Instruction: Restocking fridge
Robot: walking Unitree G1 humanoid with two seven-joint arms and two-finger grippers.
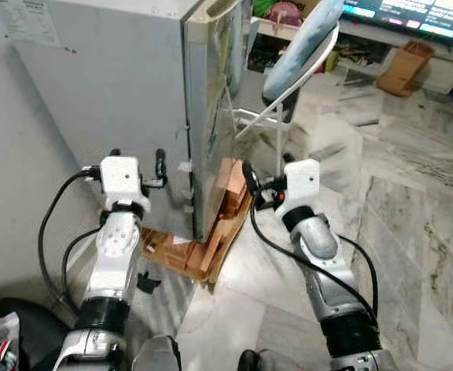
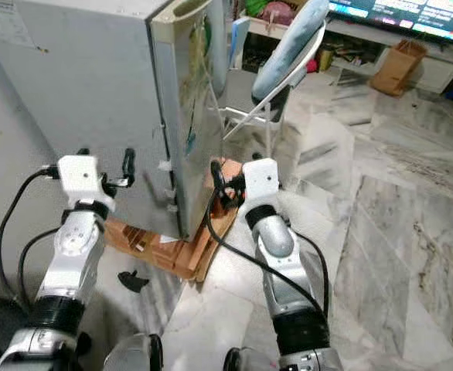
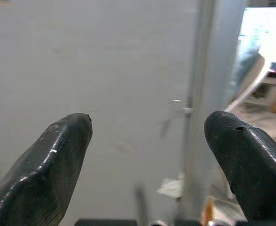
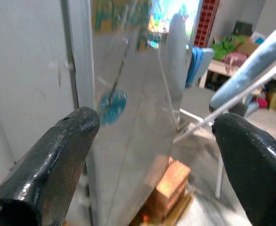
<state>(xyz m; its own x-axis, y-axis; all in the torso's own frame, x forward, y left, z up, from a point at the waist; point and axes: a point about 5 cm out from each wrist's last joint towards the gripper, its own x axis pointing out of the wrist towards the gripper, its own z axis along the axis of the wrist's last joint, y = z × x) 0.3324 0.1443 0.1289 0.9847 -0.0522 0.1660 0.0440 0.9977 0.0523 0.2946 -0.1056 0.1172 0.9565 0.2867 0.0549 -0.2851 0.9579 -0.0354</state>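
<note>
- The left gripper [image 1: 137,158] is held up against the grey side wall of the fridge [image 1: 110,100], its two black fingers [image 3: 58,155] spread wide with nothing between them.
- The left wrist view looks flat onto that side panel and catches the seam where the door edge begins, a detail the head views give only at a slant.
- The right gripper [image 1: 261,185] hovers just off the fridge's front corner, jaws wide and empty; its fingers [image 4: 58,155] frame the door face.
- The right wrist view shows a round blue sticker [image 4: 112,106] and colourful printing on the door, barely readable from the head.
- The fridge stands upright, long axis vertical, door shut and facing the folding chair [image 1: 292,66].
- It rests on a wooden pallet [image 1: 211,247] on the marble floor [image 1: 412,201].
- The chair, with its blue cushion, stands near the door.
</note>
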